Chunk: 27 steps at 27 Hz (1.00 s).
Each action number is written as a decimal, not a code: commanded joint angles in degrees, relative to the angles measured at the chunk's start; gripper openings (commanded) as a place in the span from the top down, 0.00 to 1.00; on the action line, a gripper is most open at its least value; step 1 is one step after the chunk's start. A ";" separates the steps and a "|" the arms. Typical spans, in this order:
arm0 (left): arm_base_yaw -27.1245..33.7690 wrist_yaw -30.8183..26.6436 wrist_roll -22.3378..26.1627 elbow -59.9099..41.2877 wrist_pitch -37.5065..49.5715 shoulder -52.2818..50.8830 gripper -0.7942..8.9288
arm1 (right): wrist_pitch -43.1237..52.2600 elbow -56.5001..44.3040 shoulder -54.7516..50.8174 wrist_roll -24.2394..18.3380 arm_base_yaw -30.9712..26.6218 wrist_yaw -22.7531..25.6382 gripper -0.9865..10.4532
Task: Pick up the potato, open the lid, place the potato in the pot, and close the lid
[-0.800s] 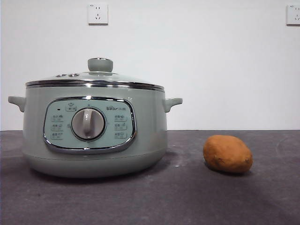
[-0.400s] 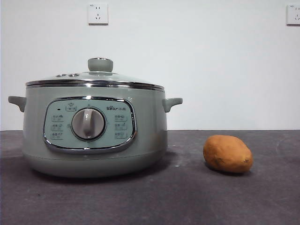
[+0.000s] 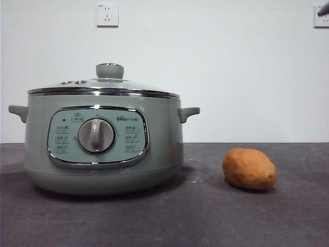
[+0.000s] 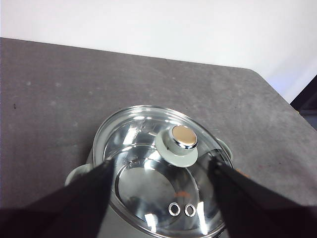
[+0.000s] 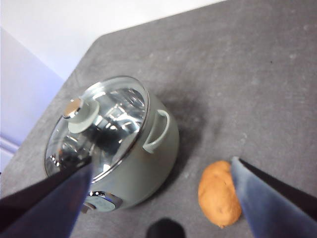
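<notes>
One potato [image 3: 250,169] nearest, lying loose on the dark grey table [image 3: 205,221]: oval, orange-brown, matte and faintly rough, long axis flat along the surface, well apart from the pot [image 3: 103,144] on the side of one small handle [image 3: 188,113]. Touched by nothing. Seen again from the right wrist [image 5: 219,193], just beside one of that arm's own jaws, with the pot beyond it.

Next back, large and pale sage-green, standing upright with its chrome-framed control panel [image 3: 97,137] and round grey dial [image 3: 96,136] facing forward. Closed by the lid [image 3: 103,87]: domed glass, shiny chrome rim seated all round on the pot's top edge, pale green knob [image 3: 109,70] upright at the centre. Through the glass from the left wrist [image 4: 158,168], only bright reflections and a bare metal inside; cannot tell more of the contents.

Above the lid, left gripper [image 4: 161,171] spread wide, jaws either side of the knob and clear of it, grasping nothing. Right gripper [image 5: 161,173] likewise released, jaws wide apart, high over the table off to the right of the potato. Farthest, white wall with two sockets [image 3: 107,15], and a small black tip [image 3: 323,10] at the upper corner.
</notes>
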 commanded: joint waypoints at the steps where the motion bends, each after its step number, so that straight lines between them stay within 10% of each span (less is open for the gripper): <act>1: 0.07 -0.04 0.81 0.35 0.20 -0.26 0.55 | 0.42 0.35 0.66 -1.46 0.94 0.20 0.50; 8: 0.07 0.00 0.81 0.37 0.20 -0.26 0.55 | -0.17 2.99 5.11 -2.01 6.99 6.71 0.50; 18: 0.07 -0.02 0.81 0.37 0.66 -0.26 0.55 | -6.93 11.13 22.01 -4.55 21.27 29.29 0.50; 27: 0.07 -0.07 0.81 0.37 0.66 -0.26 0.55 | -4.81 11.13 43.28 -4.50 22.36 30.08 0.50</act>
